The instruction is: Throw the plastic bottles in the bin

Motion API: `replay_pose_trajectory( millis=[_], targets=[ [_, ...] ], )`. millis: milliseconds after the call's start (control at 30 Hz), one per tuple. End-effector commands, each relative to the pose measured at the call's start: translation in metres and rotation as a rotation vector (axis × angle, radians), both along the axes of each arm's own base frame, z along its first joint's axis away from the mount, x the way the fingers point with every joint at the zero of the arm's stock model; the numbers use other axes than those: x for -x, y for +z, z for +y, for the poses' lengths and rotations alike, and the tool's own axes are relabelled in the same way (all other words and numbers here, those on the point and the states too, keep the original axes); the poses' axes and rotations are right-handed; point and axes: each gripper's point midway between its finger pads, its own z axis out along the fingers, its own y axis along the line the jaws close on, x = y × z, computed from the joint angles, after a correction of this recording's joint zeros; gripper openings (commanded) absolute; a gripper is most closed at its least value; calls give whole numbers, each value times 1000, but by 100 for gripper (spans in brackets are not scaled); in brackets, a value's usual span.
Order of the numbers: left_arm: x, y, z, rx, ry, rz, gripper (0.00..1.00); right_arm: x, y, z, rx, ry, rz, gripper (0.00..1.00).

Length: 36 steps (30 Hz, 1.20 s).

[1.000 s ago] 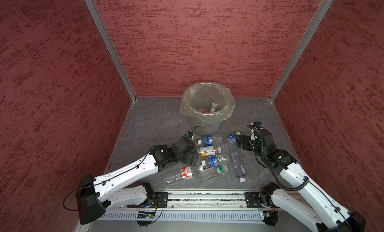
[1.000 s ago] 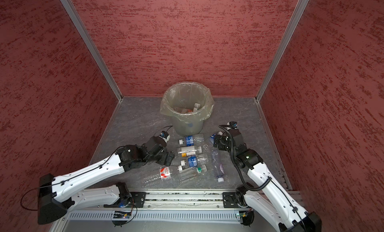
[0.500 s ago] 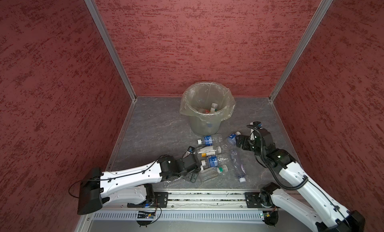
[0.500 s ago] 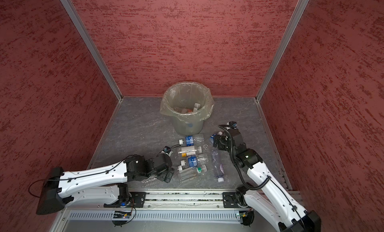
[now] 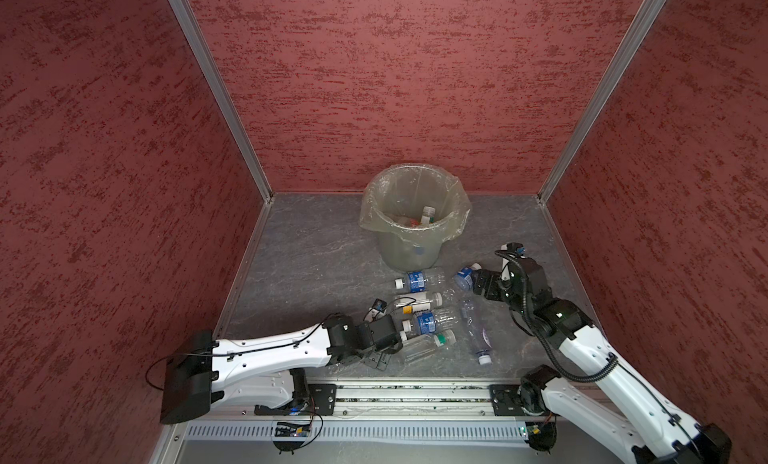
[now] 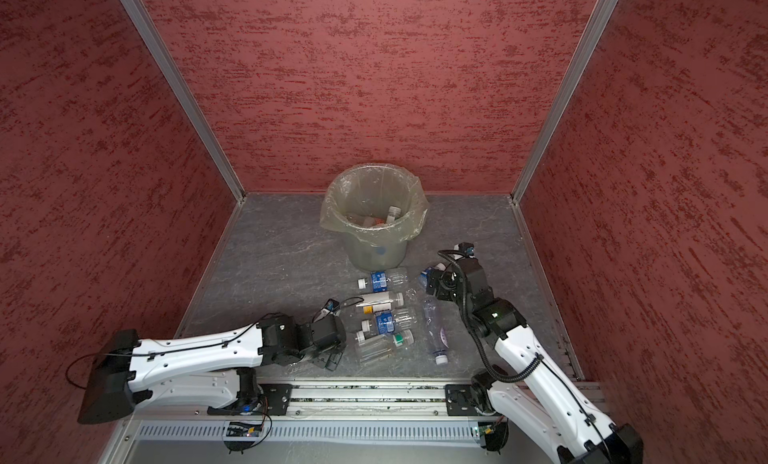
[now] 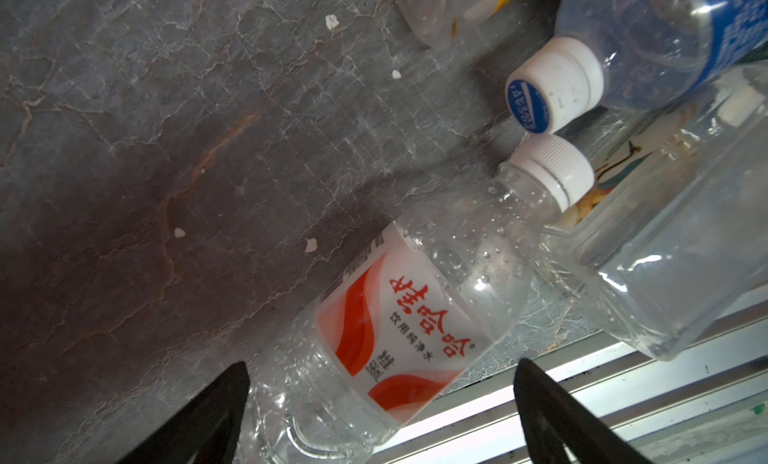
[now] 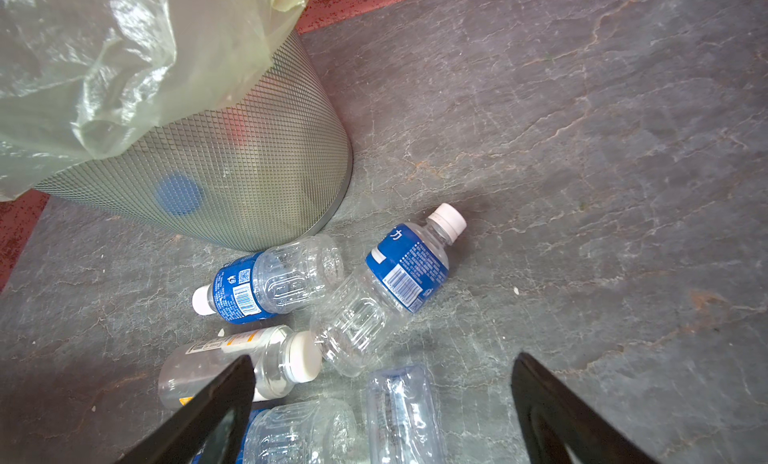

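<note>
1. Although several plastic bottles lie on their sides in a loose cluster on the floor in front of the bin, others already sit inside it, one white cap showing near the rim.
2. At the near edge of the cluster lies the red-labelled bottle, clear with a white cap. Its cap sits just beside a larger clear bottle. In both top views the left arm hides most of it.
3. One blue-labelled bottle lies just beside the bin's foot. A second blue-labelled bottle lies slantwise next to it, its base close against the white cap of a yellow-and-white-labelled bottle.
4. Upright toward the back of the floor, the bin has a mesh wall and a translucent bag folded over its rim.
5. With its jaws spread wide, the left gripper has one black finger on each side of the red-labelled bottle's lower body. It is not pinching the bottle, and whether either finger touches it cannot be told.
6. Also spread and holding nothing, the right gripper hangs over the right side of the cluster, near the bin.
7. Around them are the grey stone-patterned floor, red textured walls on three sides, and a metal rail along the near edge carrying both arm bases.
</note>
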Motion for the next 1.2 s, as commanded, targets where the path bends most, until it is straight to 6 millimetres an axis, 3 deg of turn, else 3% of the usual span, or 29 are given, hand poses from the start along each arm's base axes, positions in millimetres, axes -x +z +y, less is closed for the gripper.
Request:
replay_pose_trajectory(
  millis=[0, 167, 533, 833, 1167],
  targets=[
    [-3, -5, 4, -26, 23, -9, 99, -2, 0, -5, -2, -24, -17, 97],
    [0, -16, 2, -39, 15, 22, 99, -2, 0, -5, -1, -25, -15, 97],
    [-15, -29, 22, -66, 149, 0, 99, -1, -3, -4, -4, -19, -10, 97],
    [-26, -33, 35, 52, 279, 13, 99, -2, -2, -3, -5, -17, -11, 97],
    [-51, -35, 37, 169, 385, 24, 84, -2, -3, -4, -2, -19, -7, 97]
  ],
)
